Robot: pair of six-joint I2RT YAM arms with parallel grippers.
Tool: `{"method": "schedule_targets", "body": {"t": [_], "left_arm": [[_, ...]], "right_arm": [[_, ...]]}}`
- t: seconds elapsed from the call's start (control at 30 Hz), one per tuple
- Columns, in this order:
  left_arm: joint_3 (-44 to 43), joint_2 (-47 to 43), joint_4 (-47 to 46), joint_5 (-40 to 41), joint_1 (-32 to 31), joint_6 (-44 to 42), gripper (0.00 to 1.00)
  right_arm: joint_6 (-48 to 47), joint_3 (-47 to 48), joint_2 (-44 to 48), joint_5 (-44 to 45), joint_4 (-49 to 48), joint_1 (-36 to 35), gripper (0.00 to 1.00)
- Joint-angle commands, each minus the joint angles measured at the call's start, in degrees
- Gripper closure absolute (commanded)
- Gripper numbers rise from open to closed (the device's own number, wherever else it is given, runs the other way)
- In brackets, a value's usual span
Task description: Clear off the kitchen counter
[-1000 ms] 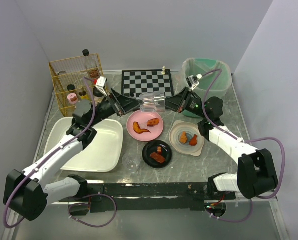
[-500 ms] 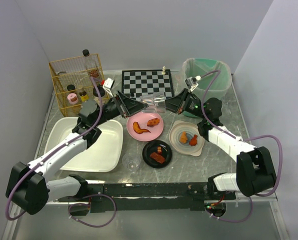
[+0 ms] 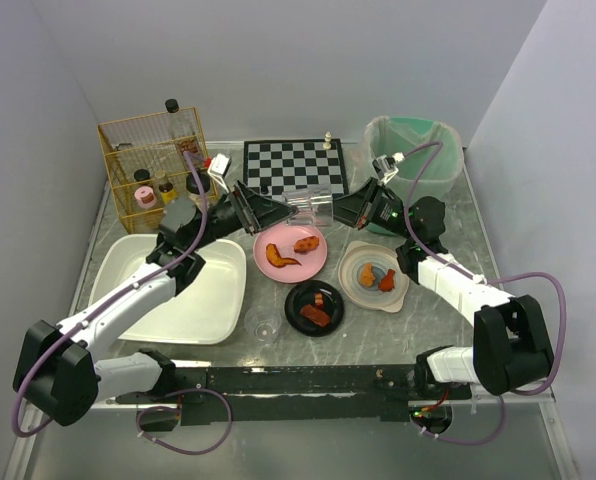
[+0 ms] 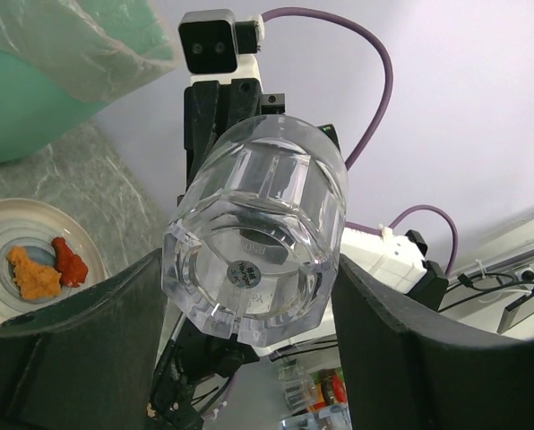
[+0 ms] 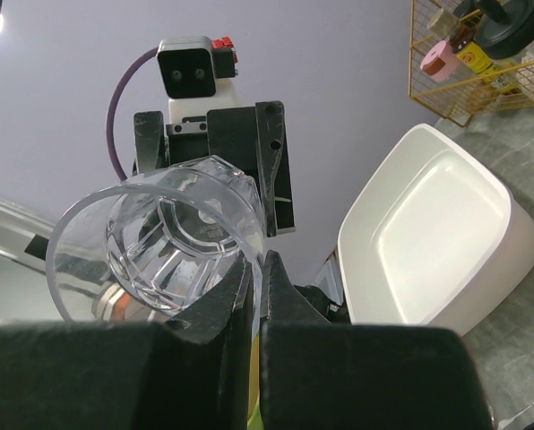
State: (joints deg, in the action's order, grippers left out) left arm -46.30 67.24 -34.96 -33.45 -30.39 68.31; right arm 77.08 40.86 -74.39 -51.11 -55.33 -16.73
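A grey marble-patterned tabletop fills the scene from above, with two robot arms reaching inward from its near edge. Their tips meet in the air in front of a chessboard, at the far side of a pink plate.

Between them hangs a clear faceted glass, lying on its side and off the tabletop. The right end effector pinches the wall of the glass at its rim, one finger inside the mouth and one outside. The left end effector has its fingers spread on either side of the glass's base, close against it. They press on the glass.

The pink plate holds two orange-brown pieces of food. Nearer the arms sits a black plate with reddish pieces. To its right is a beige plate with orange and red pieces. A small clear cup stands left of the black plate.

A white tub lies on the left under the left arm. A yellow wire basket with bottles stands at the far left. A green bin lined with clear plastic stands at the far right.
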Motion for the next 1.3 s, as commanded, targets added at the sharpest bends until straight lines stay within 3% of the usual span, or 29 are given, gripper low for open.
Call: {"method": "schedule_targets", "body": {"t": [0.0, 0.1, 0.13, 0.2, 0.23, 0.4, 0.47, 0.57, 0.73, 0.97, 1.1, 1.27], "left_arm": [[-2.6, 0.3, -3.9, -1.0, -0.5, 0.5, 0.72], [-2.7, 0.1, -2.8, -0.9, -0.5, 0.2, 0.97], [-3.0, -0.4, -1.9, -0.7, -0.5, -0.4, 0.99], [-4.1, -1.7, 3.3, 0.9, -0.4, -3.6, 0.99], [-5.0, -2.6, 6.5, 2.1, -0.4, -6.1, 0.99], [-9.9, -9.1, 27.0, 13.0, 1.9, -18.6, 0.99], [-10.6, -11.9, 33.5, 16.8, 5.1, -21.5, 0.99], [-12.5, -14.7, 46.5, 23.7, 10.7, -26.3, 0.99], [-21.0, -11.6, 73.5, 42.5, 11.6, -33.5, 0.99], [-16.9, -11.6, 83.2, 52.2, 9.6, -29.9, 0.99], [-15.7, -8.0, 86.0, 61.2, 1.7, -23.2, 0.99], [-13.6, -0.6, 85.8, 68.5, -3.3, -17.1, 0.99]], "right_arm": [[-0.6, 0.3, 1.5, -0.8, -3.9, 0.2, 0.93], [-2.0, 0.7, 2.0, -1.1, -2.5, 0.3, 0.49], [-3.0, 1.0, 2.3, -0.9, -0.7, 0.6, 0.40], [-8.7, 1.6, 5.0, 0.6, 7.6, 1.3, 0.09], [-11.7, 2.1, 6.4, 1.9, 13.3, 1.8, 0.04], [-29.2, 7.0, 14.2, 16.2, 43.3, 3.0, 0.00], [-33.6, 8.7, 15.9, 20.9, 49.9, 3.3, 0.00], [-36.0, 9.1, 17.1, 22.9, 53.6, 3.9, 0.00], [-37.3, 7.1, 17.3, 23.3, 54.4, 4.2, 0.01], [-37.5, 5.6, 14.3, 21.8, 54.5, 4.4, 0.00], [-36.9, 5.4, 13.0, 20.0, 53.7, 4.4, 0.00], [-37.4, 5.6, 12.3, 18.9, 54.0, 4.4, 0.00]]}}
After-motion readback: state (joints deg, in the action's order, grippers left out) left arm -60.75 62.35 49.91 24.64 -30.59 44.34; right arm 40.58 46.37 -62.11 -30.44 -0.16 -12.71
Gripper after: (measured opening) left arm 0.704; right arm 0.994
